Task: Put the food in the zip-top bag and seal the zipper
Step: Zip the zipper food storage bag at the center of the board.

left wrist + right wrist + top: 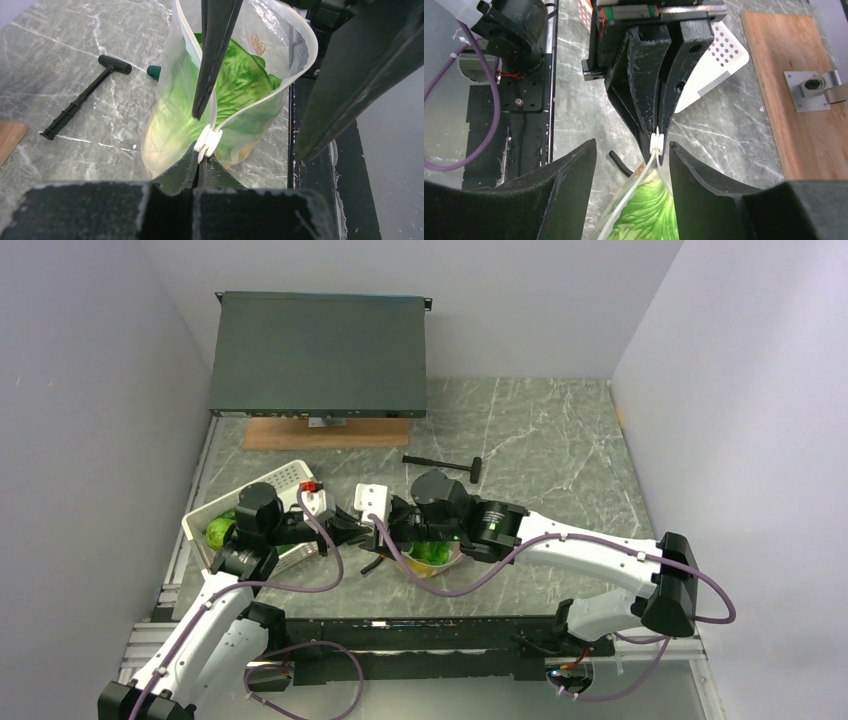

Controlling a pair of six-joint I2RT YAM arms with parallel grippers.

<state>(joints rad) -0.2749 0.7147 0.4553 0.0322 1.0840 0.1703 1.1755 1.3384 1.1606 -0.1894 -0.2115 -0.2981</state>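
Observation:
The zip-top bag [170,135] lies between both grippers, and a green leafy food piece [235,85] is inside it. Its zipper [306,60] gapes open in a loop. My left gripper [202,165] is shut on the bag's edge just under the white zipper slider [209,140]. From the right wrist, the left fingers [644,90] pinch the slider [656,141]. My right gripper [631,145] is open, one finger on each side of the bag's mouth and the leaf [649,210]. In the top view the bag [432,555] sits under the right gripper [405,535].
A white slotted basket [290,480] holding a round green piece [220,532] stands at the left. A black hammer [445,465] lies behind the bag. A wooden board [325,432] and a dark grey box [320,355] are at the back. A short black rod [621,162] lies beside the bag.

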